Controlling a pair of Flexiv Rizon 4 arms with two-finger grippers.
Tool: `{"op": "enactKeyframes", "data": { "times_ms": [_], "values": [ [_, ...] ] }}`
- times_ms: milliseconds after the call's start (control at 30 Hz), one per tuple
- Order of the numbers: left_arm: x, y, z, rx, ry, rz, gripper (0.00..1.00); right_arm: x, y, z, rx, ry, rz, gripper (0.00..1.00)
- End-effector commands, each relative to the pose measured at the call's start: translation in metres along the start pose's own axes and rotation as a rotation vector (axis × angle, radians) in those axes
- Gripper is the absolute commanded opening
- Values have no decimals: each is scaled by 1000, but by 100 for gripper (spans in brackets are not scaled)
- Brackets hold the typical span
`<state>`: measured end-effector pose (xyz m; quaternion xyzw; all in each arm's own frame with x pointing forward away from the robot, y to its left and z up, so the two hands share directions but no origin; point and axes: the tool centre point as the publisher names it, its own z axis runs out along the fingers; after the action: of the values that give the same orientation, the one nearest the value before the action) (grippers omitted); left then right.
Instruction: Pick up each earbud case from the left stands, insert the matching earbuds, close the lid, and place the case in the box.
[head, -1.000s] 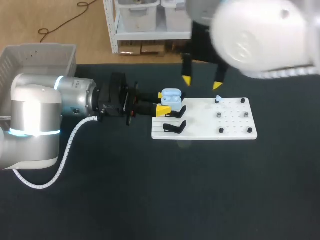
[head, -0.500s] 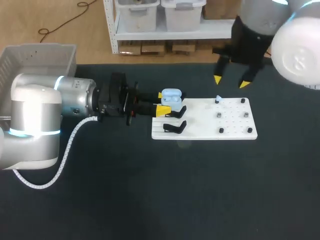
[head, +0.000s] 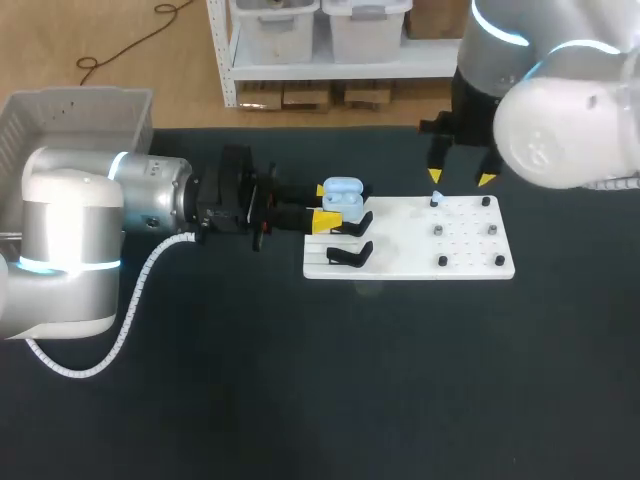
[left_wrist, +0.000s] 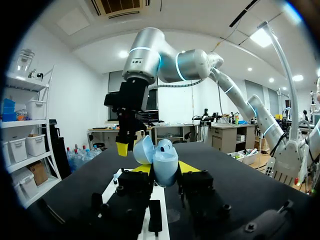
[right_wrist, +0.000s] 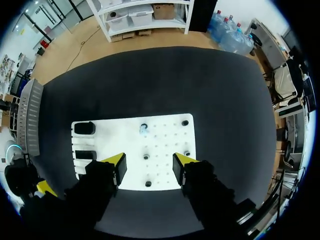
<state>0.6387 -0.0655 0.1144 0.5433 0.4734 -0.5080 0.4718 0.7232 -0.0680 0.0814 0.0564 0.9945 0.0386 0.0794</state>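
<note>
A light blue earbud case (head: 343, 194) with its lid up sits between the yellow fingertips of my left gripper (head: 322, 205), which is shut on it beside the far black stand (head: 352, 224). In the left wrist view the open case (left_wrist: 163, 161) stands upright between the fingers. My right gripper (head: 460, 178) hangs open above the far edge of the white board (head: 410, 262). A small pale blue earbud (head: 437, 198) lies on the board just below it. In the right wrist view the earbud (right_wrist: 144, 129) lies ahead of my open right gripper (right_wrist: 149, 163).
A second black stand (head: 350, 255) sits at the board's near left. Several short black pegs (head: 442, 261) stick up from the board's right half. A white basket (head: 78, 116) stands at the table's far left corner.
My right gripper has swung to the right and come down toward the board's far edge near the earbud. The left arm and the case have stayed still.
</note>
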Motion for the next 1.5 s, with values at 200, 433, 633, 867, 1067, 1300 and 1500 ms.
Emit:
{"op": "enactKeyframes", "data": {
  "times_ms": [200,433,633,867,1067,1300,1500],
  "values": [
    [0,0,0,1,0,0,0,-17,3,31,-17,11,-10,49],
    [0,0,0,1,0,0,0,-22,5,45,-33,19,-17,47],
    [0,0,0,1,0,0,0,-23,6,52,-49,34,-10,47],
    [0,0,0,1,0,0,0,-22,6,59,-59,48,-3,44],
    [0,0,0,1,0,0,0,-23,7,64,-68,60,2,43],
    [0,0,0,1,0,0,0,-24,6,68,-78,71,15,41],
    [0,0,0,1,0,0,0,-23,7,71,-84,80,19,39]
  ]
}}
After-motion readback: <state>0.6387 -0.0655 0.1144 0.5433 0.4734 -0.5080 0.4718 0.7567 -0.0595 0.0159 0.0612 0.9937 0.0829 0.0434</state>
